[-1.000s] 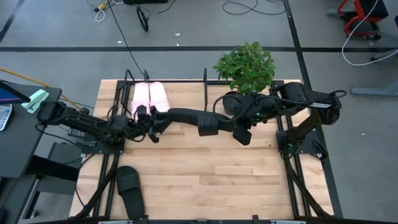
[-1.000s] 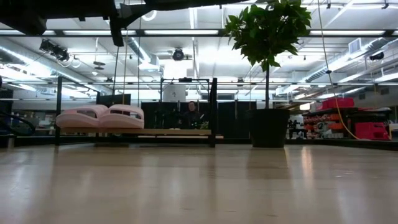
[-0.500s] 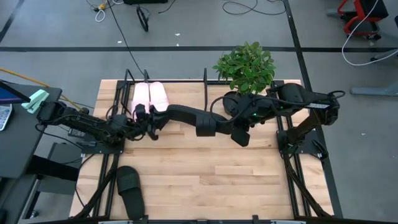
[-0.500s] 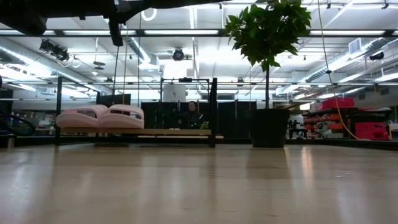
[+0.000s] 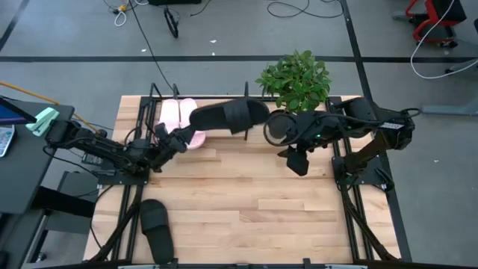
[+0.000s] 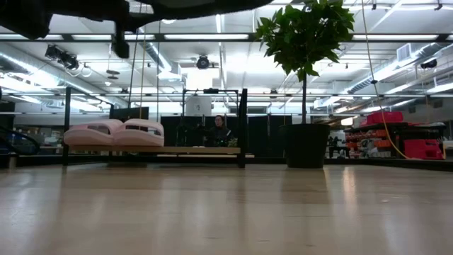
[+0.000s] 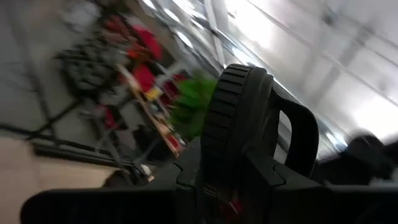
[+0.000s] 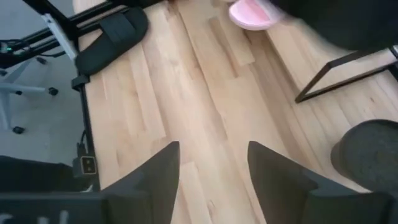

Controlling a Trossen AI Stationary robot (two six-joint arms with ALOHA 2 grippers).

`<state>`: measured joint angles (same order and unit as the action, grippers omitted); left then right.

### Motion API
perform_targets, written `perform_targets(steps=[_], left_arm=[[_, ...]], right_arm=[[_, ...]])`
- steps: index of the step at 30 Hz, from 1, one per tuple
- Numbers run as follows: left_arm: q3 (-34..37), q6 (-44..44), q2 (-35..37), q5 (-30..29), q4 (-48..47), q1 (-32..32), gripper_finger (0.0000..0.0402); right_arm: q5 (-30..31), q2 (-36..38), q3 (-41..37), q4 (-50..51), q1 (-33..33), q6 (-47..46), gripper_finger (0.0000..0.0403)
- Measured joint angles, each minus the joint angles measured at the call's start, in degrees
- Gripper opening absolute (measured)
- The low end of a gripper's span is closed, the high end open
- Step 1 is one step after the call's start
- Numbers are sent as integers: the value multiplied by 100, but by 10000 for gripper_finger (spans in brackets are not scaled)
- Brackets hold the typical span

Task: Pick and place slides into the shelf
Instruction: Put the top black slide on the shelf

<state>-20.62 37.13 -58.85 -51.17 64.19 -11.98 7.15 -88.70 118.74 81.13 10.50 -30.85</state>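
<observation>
The left gripper (image 5: 181, 137) has its fingers clamped on a black slide (image 5: 228, 114), lifted beside the pink slides (image 5: 179, 116). The right gripper (image 8: 211, 180) hangs above bare table (image 8: 205, 118), fingers apart.

2 pink slides (image 5: 181, 119) on shelf (image 5: 246, 97) left end; black slide (image 5: 224, 116) aloft; another (image 5: 157, 228) on table.

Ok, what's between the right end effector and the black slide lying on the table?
Bare table between right end effector and black slide, per high view.
</observation>
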Motion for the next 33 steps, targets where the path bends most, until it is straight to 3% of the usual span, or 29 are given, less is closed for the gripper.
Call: perform_targets(steps=[10,19,27,33], left_arm=[[-2,1196,0,-3747,-66,-1242,70],[-14,2652,-444,-3850,-412,-1091,69],[-590,3843,-1432,-3882,-407,-378,69],[-1180,4655,-2039,-3884,-395,115,69]], right_arm=[[445,39,0,111,372,240,192],[1384,5,0,103,326,534,193],[3021,0,-2,-267,-60,700,186],[3073,0,-2,-958,-400,1267,186]])
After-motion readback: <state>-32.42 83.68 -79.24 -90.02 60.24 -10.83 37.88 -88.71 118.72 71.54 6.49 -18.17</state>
